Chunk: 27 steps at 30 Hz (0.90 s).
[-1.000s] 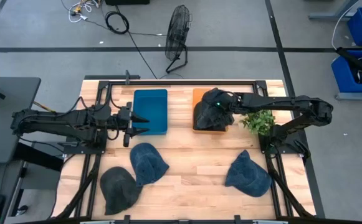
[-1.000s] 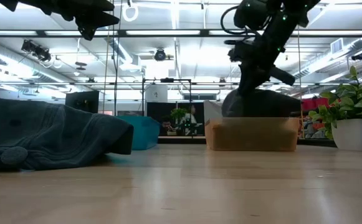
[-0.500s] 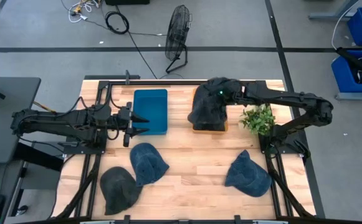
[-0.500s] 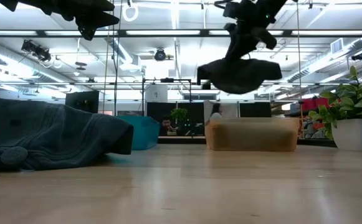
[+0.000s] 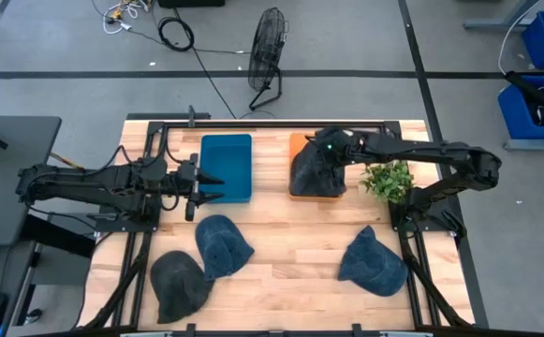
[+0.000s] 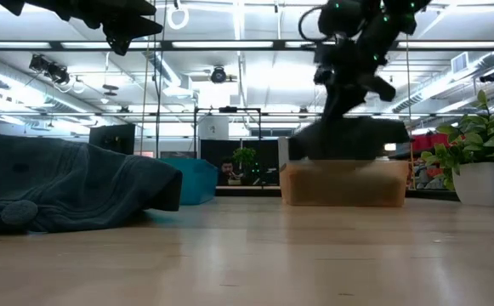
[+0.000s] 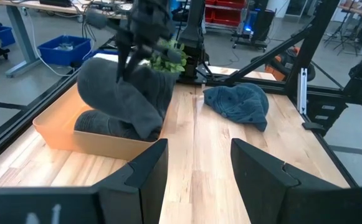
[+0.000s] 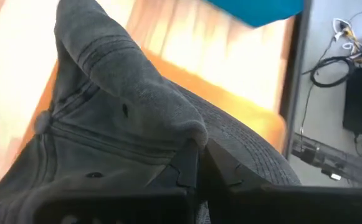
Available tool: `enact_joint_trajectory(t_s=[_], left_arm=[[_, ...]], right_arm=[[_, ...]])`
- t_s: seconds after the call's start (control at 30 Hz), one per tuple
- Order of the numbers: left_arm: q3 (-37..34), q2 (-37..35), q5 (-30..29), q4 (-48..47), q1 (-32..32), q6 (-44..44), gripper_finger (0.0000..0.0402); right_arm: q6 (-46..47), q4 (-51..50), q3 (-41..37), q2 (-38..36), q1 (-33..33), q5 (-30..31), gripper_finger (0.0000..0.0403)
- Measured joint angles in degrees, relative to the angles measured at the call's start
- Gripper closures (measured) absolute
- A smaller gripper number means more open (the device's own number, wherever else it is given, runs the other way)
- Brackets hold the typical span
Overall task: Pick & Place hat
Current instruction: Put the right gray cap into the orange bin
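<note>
Jaws of the right gripper [image 8: 196, 163] are clamped on a grey hat [image 5: 314, 170] over the orange bin [image 5: 300, 143] (left gripper [image 5: 217, 185] is parted, idle beside the blue bin [image 5: 227, 167]).

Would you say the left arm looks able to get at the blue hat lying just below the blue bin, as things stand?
Probably yes. The left tool hangs open beside the blue bin, with the blue hat just beyond it on bare table and nothing lying between; only the dark grey hat touches its far edge.
</note>
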Motion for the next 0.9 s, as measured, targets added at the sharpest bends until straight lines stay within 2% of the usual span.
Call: enact_joint_trajectory(t_s=[0.27,0.5,0.8,0.9], left_arm=[[0.0,0.0,0.0,0.0,0.0,0.0,0.0223],[0.0,0.0,0.0,0.0,0.0,0.0,0.0223],[0.0,0.0,0.0,0.0,0.0,0.0,0.0223],[0.0,0.0,0.0,0.0,0.0,0.0,0.0223]], right_arm=[[-3.2,6.1,-6.8,0.0,-1.1,-0.1,0.0394],[-9.7,12.4,-7.3,0.0,-1.1,-2.8,0.0394],[-6.0,12.0,-7.3,0.0,-2.0,-6.3,0.0394],[-6.4,12.3,-7.3,0.0,-2.1,-9.9,0.0394]])
